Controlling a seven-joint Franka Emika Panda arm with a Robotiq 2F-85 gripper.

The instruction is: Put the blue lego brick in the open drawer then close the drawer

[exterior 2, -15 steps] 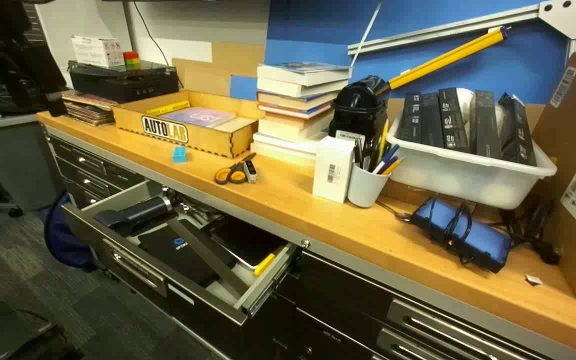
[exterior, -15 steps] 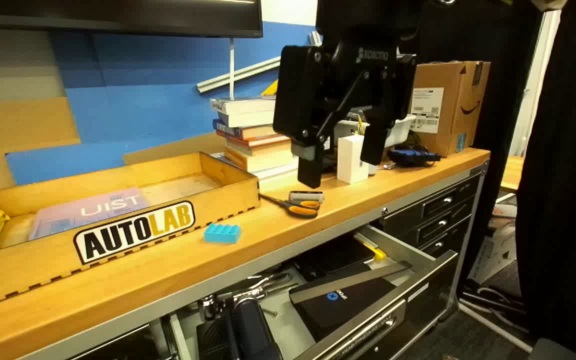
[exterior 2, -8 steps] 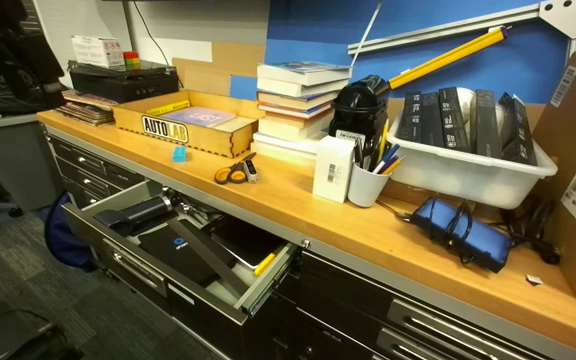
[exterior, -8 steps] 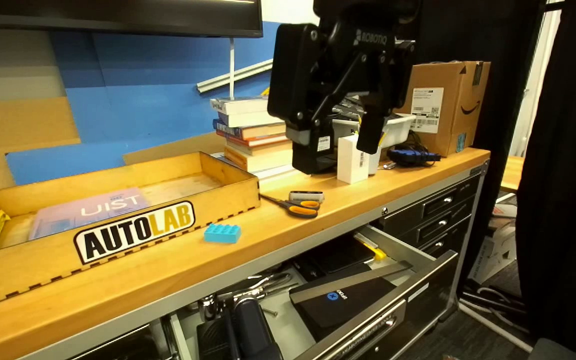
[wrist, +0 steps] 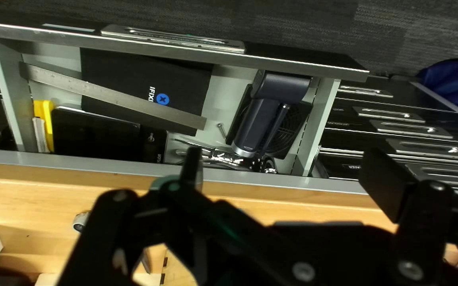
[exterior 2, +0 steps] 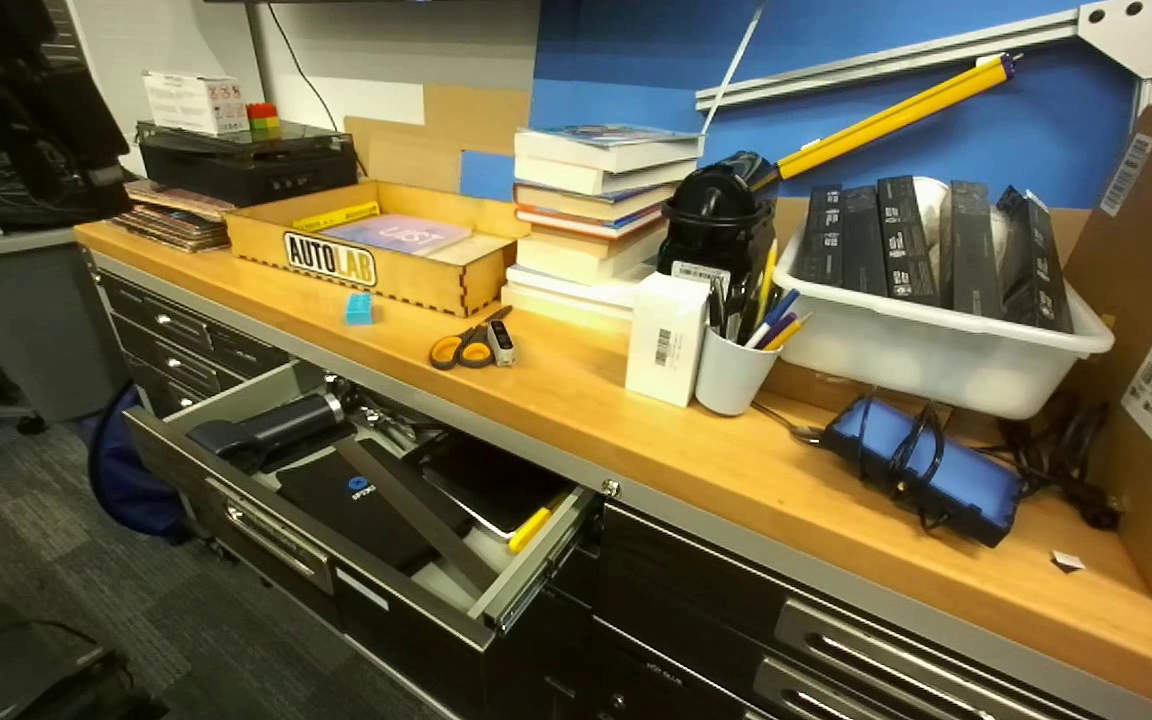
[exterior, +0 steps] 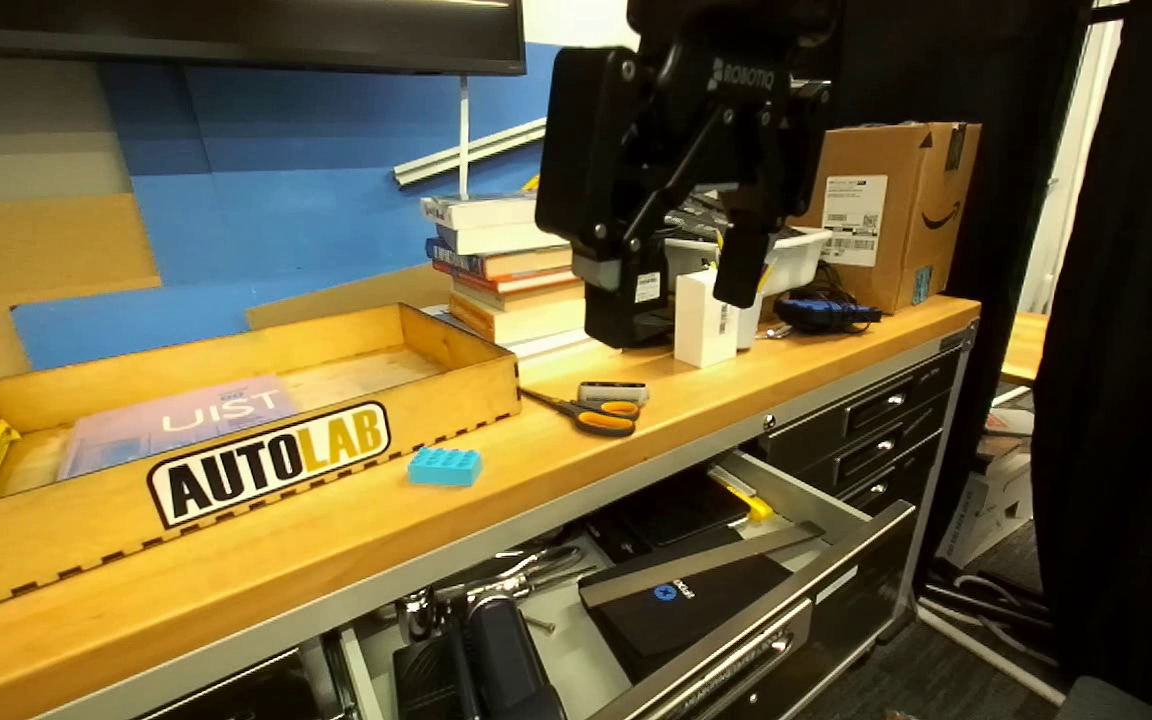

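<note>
The blue lego brick (exterior: 445, 467) lies on the wooden bench top in front of the AUTOLAB box; it also shows in an exterior view (exterior 2: 359, 309). In the wrist view my gripper hides nearly all of it. The drawer (exterior: 841, 590) below the bench is pulled open; its front rim shows in an exterior view (exterior 2: 301, 525) and in the wrist view (wrist: 272, 61). My gripper (exterior: 681, 310) hangs above the bench, higher than the brick and apart from it. In the wrist view its fingers (wrist: 282, 159) are wide apart with nothing between them.
The drawer holds a black iFixit case (wrist: 133, 79), a steel ruler (wrist: 113, 97) and a dark handheld tool (wrist: 257, 119). On the bench are the AUTOLAB box (exterior: 476, 390), scissors (exterior: 601, 415), a white box (exterior 2: 666, 340), books (exterior 2: 596, 200) and a white bin (exterior 2: 936, 350).
My gripper rose a little between one second and half a second ago, and holds still since. The brick and the drawer have not moved.
</note>
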